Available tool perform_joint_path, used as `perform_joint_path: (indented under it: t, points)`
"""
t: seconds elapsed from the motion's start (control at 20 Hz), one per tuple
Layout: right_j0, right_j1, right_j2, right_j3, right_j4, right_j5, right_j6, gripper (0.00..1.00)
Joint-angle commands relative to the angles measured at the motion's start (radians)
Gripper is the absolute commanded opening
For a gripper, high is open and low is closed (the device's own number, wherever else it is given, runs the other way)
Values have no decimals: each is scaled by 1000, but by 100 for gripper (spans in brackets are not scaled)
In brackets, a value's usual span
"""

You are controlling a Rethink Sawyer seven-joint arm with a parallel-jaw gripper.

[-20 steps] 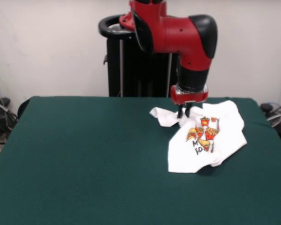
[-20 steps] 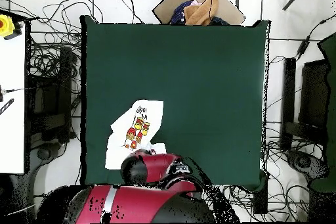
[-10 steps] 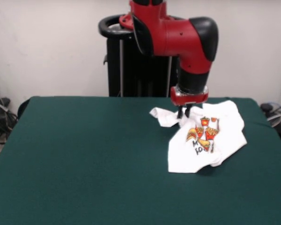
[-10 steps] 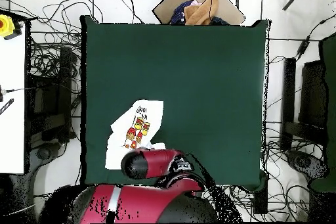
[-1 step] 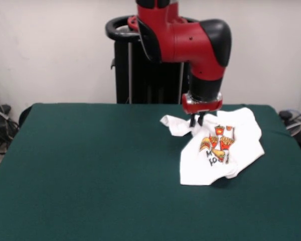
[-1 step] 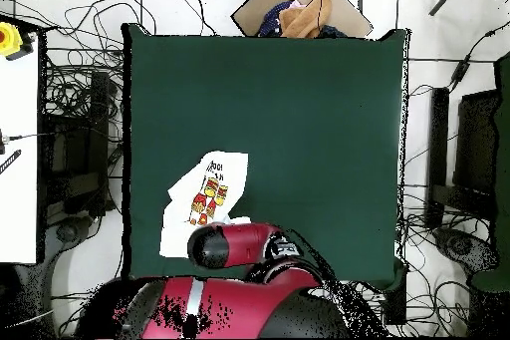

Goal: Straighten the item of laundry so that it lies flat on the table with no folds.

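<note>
1. Shirt [image 5: 221, 148] lies crumpled on the worktop [image 5: 90, 170], toward the right side in the front view and close to the far edge, nearer the far right corner than any other. In the overhead view it sits by the worktop's left edge, low in the picture, partly under the arm.
2. Tool [image 5: 196, 120] is down at the shirt's far left part, just beside a bunched white flap, probably a sleeve, that sticks out to the left. Two dark tips show close together, a narrow gap; whether cloth is pinched between them I cannot tell.
3. Step in hand, as I judge it: taking or having just taken a grip on the bunched edge near that flap, before a pull to spread the cloth.
4. Lie of the shirt: long axis runs on a slant, from the far right corner down to the near hem corner. Print faces up; its text is partly tucked under a fold. Near edge is folded over on itself.
5. Next move likely calls for a secure pinch of one layer only, then a lift and a drag toward open worktop on the left, so the folds slide out instead of stacking.
6. Task is far from done: several folds visible.
</note>
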Motion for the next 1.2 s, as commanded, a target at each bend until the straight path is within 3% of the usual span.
perform_joint_path:
  t: [0.05,0.25,0.75,1.2]
  points:
    - [-46,74,-100,-403,9,-252,117,0]
    - [-61,55,-79,-400,2,-206,110,0]
    - [-74,2,-47,-430,-3,44,52,0]
    - [-104,0,-1,-445,-19,150,65,0]
